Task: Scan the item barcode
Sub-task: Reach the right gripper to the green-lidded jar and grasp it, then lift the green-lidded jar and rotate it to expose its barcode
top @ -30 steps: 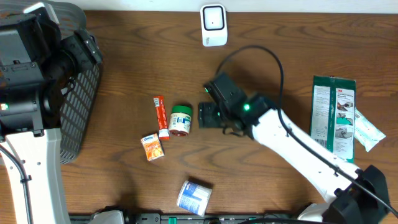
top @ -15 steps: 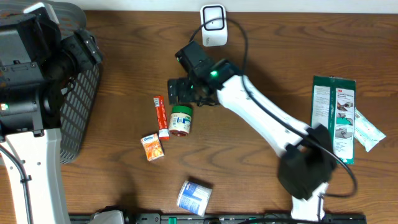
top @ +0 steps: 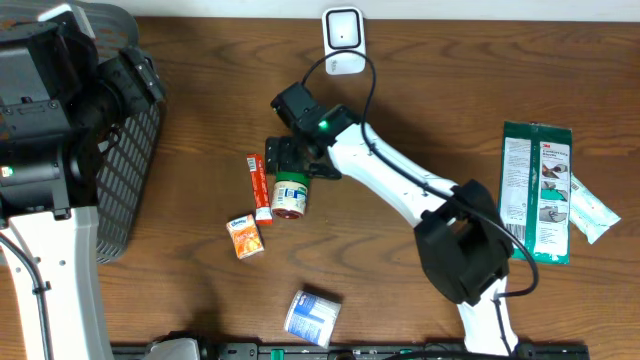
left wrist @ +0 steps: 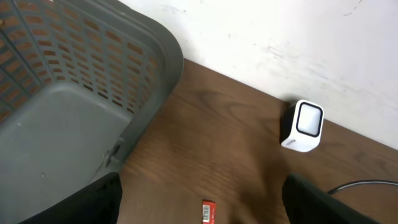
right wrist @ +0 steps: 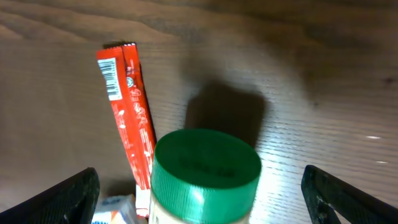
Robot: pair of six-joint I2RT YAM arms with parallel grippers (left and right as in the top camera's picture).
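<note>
Right gripper [top: 298,164] hovers directly above a green-lidded jar [right wrist: 205,171], its jaws spread wide and holding nothing. The jar rests on the table [top: 450,60] just beside a red sachet [right wrist: 127,106], well apart from the white scanner [top: 343,40] at the far edge. The pick-up appears to be the step in hand. The next move likely calls for lowering and closing squarely around the jar.

Dark wood-grain table [top: 180,300] — white scuffed wall [left wrist: 261,37] along far edge — even light.
</note>
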